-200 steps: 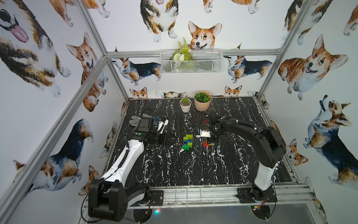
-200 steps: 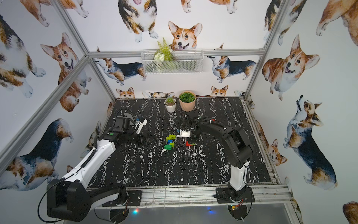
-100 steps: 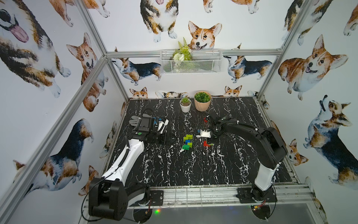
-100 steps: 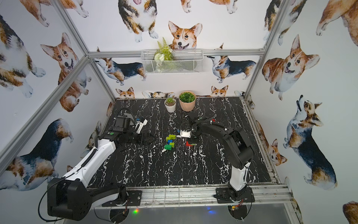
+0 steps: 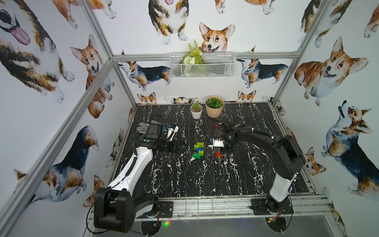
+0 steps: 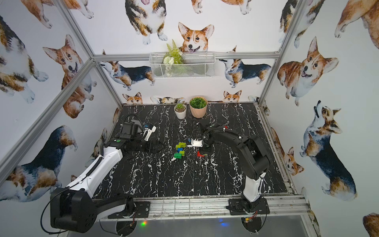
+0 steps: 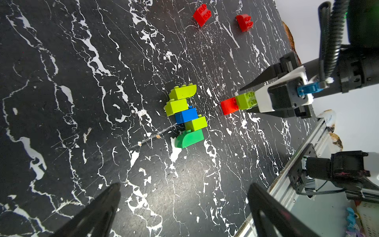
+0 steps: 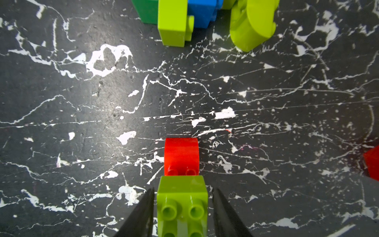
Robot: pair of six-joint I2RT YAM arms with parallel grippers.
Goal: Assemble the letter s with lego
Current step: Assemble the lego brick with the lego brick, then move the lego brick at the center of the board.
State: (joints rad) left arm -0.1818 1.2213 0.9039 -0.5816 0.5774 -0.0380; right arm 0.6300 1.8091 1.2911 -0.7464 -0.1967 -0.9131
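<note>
A small lego stack of lime, blue and dark green bricks (image 5: pixel 198 150) (image 6: pixel 180 150) (image 7: pixel 185 117) lies mid-table. Just right of it a lime brick (image 8: pixel 182 197) (image 7: pixel 245 100) is joined to a red brick (image 8: pixel 181 156) (image 7: pixel 228 105) that rests on the table. My right gripper (image 8: pixel 182 189) (image 5: pixel 223 152) is open, its jaws flanking the lime brick with a thin gap on each side. Two loose red bricks (image 7: pixel 202 14) (image 7: pixel 244 22) lie farther back. My left gripper (image 7: pixel 184 190) (image 5: pixel 180 146) is wide open and holds nothing, left of the stack.
A white pot (image 5: pixel 196 111) and a tan pot (image 5: pixel 214 106) stand at the back of the black marble table (image 5: pixel 184 180). A wire basket (image 5: pixel 202 64) hangs on the back wall. A metal rail (image 5: pixel 205 205) runs along the front edge.
My right gripper's jaws have parted from the lime brick they were shut on. The left arm has not moved.
</note>
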